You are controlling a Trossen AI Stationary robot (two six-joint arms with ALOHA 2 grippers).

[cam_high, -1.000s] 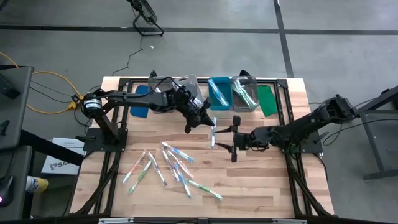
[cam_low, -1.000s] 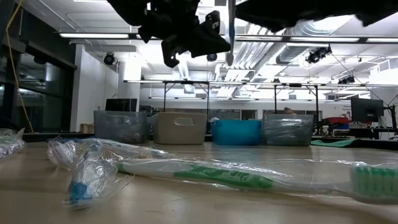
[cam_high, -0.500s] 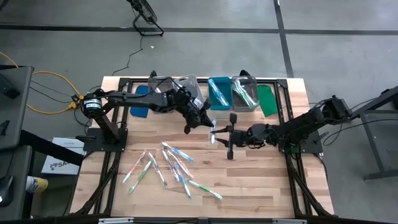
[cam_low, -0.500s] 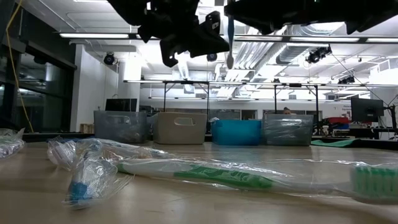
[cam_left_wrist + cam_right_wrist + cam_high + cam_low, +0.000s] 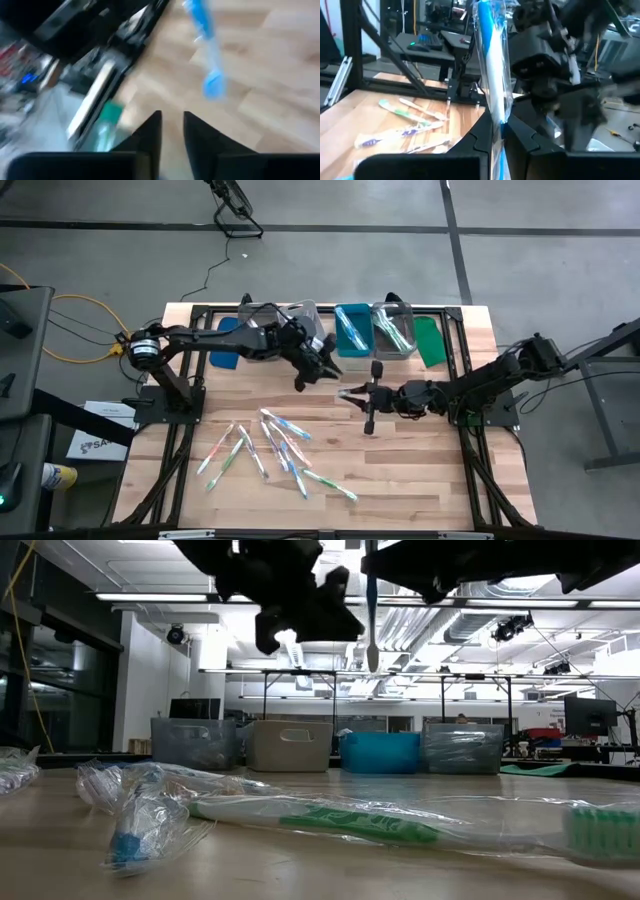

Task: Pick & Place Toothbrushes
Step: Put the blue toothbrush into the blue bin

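Right hand (image 5: 496, 131) was clamped on a wrapped blue toothbrush (image 5: 491, 65) mid-frame in the high view, up off the surface (image 5: 420, 470). Left hand (image 5: 172, 125) sat just up-left of it, fingers slightly apart, holding nothing. More toothbrushes (image 5: 275, 443) lay scattered lower left of centre.

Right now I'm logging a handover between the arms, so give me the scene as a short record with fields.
held item: blue wrapped toothbrush, upright in the air
right gripper: shut on the toothbrush, mid-table
left gripper: beside it, fingers slightly apart, holding nothing
loose toothbrushes: scattered on the table's near half
bins: row along the far edge
table: wooden
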